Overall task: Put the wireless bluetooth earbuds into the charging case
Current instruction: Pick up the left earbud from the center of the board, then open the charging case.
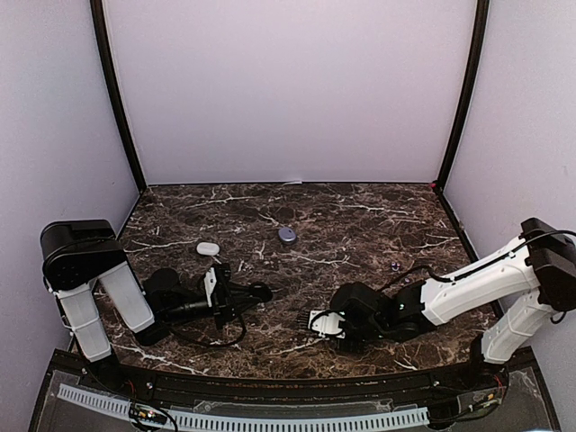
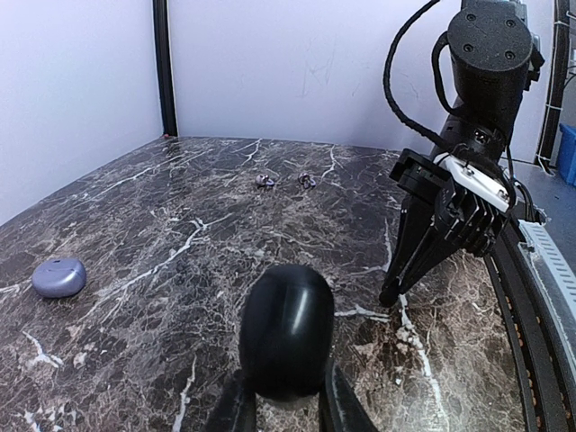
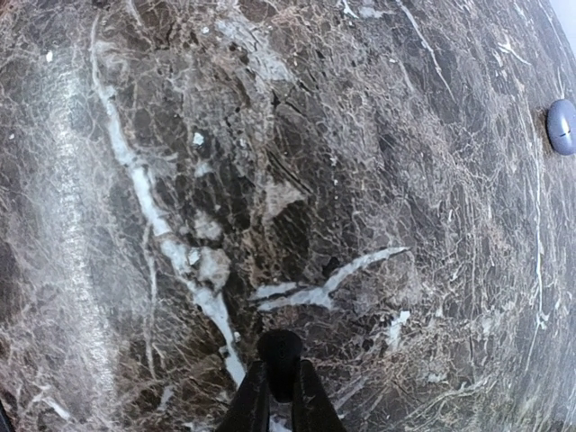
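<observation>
The right claw (image 3: 281, 382) pinched a tiny black earbud (image 3: 281, 349) at its very fingertips; so shallow a hold could let it squirt free. The left claw (image 2: 286, 400) clamped the black case (image 2: 286, 328), apparently lid-shut, which would block insertion. Purple earbuds (image 2: 264, 181) lay far beyond it.

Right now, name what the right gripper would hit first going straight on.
The table: the right gripper points down at a slant, pinching a black earbud, seemingly just above the marble.

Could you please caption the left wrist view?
Left end effector grips a black case; right end effector points down at the table, purple case and two earbuds beyond.
</observation>
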{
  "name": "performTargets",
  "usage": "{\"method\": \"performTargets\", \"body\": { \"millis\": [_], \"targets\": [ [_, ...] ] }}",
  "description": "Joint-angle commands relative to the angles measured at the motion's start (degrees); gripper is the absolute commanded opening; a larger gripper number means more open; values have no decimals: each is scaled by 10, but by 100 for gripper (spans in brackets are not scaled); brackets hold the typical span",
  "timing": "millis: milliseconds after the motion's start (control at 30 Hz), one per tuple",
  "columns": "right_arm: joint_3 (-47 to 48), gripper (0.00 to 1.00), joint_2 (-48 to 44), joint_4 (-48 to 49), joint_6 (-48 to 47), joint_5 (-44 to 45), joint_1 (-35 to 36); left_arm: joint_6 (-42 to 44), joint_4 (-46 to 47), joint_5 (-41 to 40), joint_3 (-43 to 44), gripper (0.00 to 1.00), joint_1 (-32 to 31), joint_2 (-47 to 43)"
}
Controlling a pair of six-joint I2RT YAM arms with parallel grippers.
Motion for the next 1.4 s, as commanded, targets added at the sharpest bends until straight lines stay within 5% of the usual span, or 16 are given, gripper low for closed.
{"method": "performTargets", "body": {
  "millis": [0,167,667,1367],
  "targets": [
    [-1,7,-15,2,-7,12,-9,-7,121,2,-3,17,3,1],
    [2,0,-17,4,-12,20,-14,-7,121,2,-3,17,3,1],
    [-3,0,-98,32,1,-38,-15,-9,116,13,-1,17,3,1],
    [-35,0,-160,249,138,-235,-15,-5,117,75,10,17,3,12]
  ]
}}
